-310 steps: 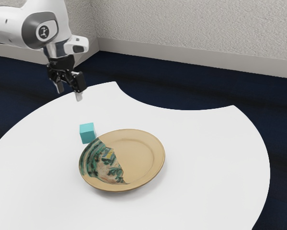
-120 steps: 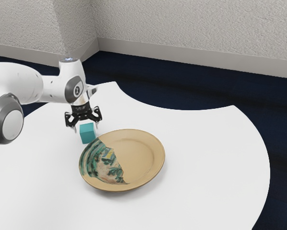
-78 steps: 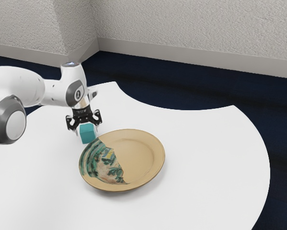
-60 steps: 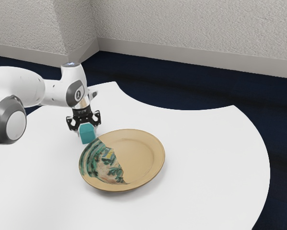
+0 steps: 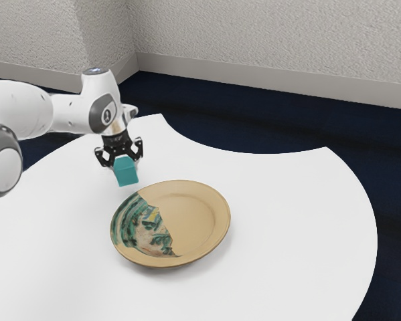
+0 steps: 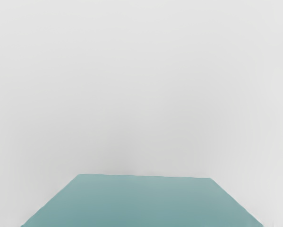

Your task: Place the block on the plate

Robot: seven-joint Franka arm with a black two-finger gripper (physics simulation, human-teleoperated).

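A round tan plate (image 5: 193, 217) lies on the white table (image 5: 294, 221); near it, a teal cube (image 5: 126, 173) is in the black tool (image 5: 126, 164).

- Table (image 5: 287, 214): cut by the exterior view's left and lower edges.
- Arm (image 5: 23, 109): cut by that left edge.
- Block (image 6: 143, 203): cut by the wrist view's lower edge.

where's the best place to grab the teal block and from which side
I'd take the block by two opposite side faces, coming from above, much as the gripper holds it now. Its flat, facing sides should give both fingers even contact, and its compact cube shape fits between them. That grip also leaves its underside free for setting on the plate.
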